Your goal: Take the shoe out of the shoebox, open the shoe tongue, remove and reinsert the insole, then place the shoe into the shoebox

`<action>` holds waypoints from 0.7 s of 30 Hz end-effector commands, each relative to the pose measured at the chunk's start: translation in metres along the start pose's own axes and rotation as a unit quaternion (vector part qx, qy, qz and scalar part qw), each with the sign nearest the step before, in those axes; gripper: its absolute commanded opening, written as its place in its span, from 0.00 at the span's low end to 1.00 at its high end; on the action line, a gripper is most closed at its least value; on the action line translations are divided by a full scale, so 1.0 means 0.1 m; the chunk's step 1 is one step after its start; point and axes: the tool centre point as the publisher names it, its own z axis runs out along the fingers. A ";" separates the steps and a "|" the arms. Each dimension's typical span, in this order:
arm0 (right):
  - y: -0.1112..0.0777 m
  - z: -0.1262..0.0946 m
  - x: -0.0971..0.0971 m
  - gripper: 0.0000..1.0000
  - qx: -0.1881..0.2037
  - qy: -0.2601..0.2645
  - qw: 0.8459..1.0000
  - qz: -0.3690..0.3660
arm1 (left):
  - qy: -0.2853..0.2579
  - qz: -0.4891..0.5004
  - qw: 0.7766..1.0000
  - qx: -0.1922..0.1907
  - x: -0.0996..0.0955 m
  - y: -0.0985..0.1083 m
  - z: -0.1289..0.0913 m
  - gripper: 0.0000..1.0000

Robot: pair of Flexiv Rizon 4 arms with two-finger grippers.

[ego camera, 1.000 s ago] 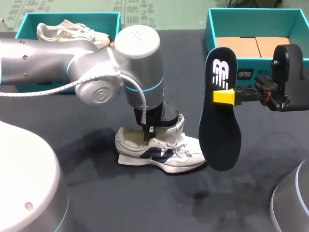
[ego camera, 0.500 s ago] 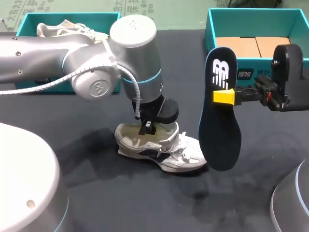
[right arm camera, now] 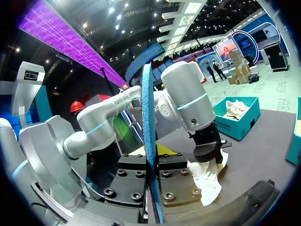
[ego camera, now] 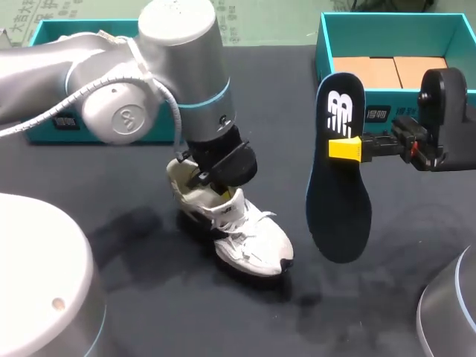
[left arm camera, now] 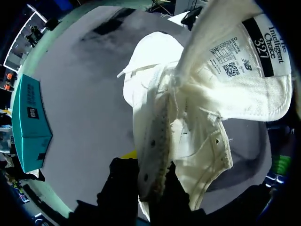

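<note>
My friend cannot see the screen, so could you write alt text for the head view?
The left gripper grips a white shoe by its opening on the dark table; the right gripper holds a dark insole upright in the air.

The insole (ego camera: 338,171) bears a large white logo (ego camera: 340,111) near its upper end (the boldest mark in the head view). On the shoe (left arm camera: 155,117), the inner face of the raised tongue (left arm camera: 244,89) carries a sewn label (left arm camera: 233,59). The label has a black band with white lettering, a three-digit number, several lines of fine print and a small square code. The right shoebox (ego camera: 398,104) has white characters on its front wall. The left shoebox (left arm camera: 30,122) shows small dark print on its side, too small to read.
</note>
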 end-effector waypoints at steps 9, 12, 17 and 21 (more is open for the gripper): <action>-0.03 -0.01 0.04 0.00 -0.003 -0.004 1.000 0.000 | -0.016 0.209 0.978 -0.018 0.10 -0.03 -0.02 0.00; -0.03 -0.01 0.04 0.00 -0.003 -0.004 1.000 0.000 | -0.018 0.270 0.963 -0.014 0.08 -0.10 0.06 0.00; -0.03 -0.01 0.04 0.00 -0.003 -0.004 1.000 0.000 | -0.014 0.302 0.953 0.007 -0.01 -0.15 0.10 0.00; -0.03 -0.01 0.04 0.00 -0.003 -0.004 1.000 0.000 | -0.008 0.309 0.951 0.015 -0.07 -0.17 0.15 0.00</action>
